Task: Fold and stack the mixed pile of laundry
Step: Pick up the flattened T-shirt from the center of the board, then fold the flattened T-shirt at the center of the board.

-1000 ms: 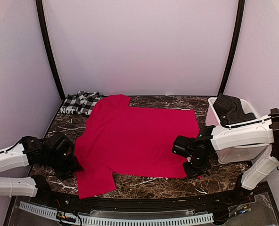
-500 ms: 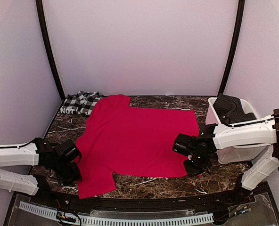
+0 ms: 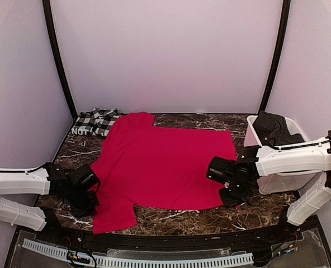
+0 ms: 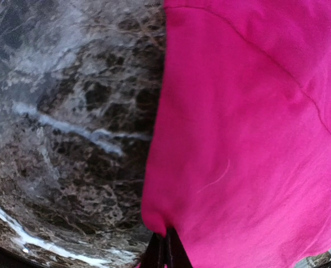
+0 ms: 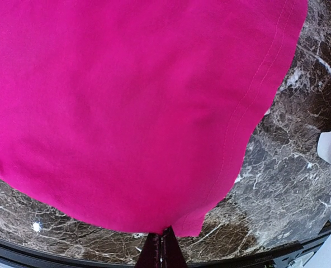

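A plain bright red shirt (image 3: pixel 160 162) lies spread flat across the middle of the marble table. My left gripper (image 3: pixel 93 200) is at its near left sleeve edge, shut on the red cloth (image 4: pixel 244 145); the jaws pinch the sleeve's edge at the bottom of the left wrist view (image 4: pixel 165 248). My right gripper (image 3: pixel 231 196) is shut on the shirt's near right hem corner, and the fabric (image 5: pixel 143 111) bunches into the jaws (image 5: pixel 164 245). The black-and-white checked garment (image 3: pixel 95 121) with white lettering lies crumpled at the far left corner.
A white bin (image 3: pixel 277 180) holding dark cloth (image 3: pixel 274 128) stands at the right edge behind the right arm. Bare marble (image 3: pixel 176 219) shows along the near edge and left of the shirt (image 4: pixel 70 123). Black frame posts flank the back wall.
My left arm slid forward and right to the red sleeve's edge and its jaws closed on the cloth. The right gripper stayed shut on the hem, shifting only slightly.
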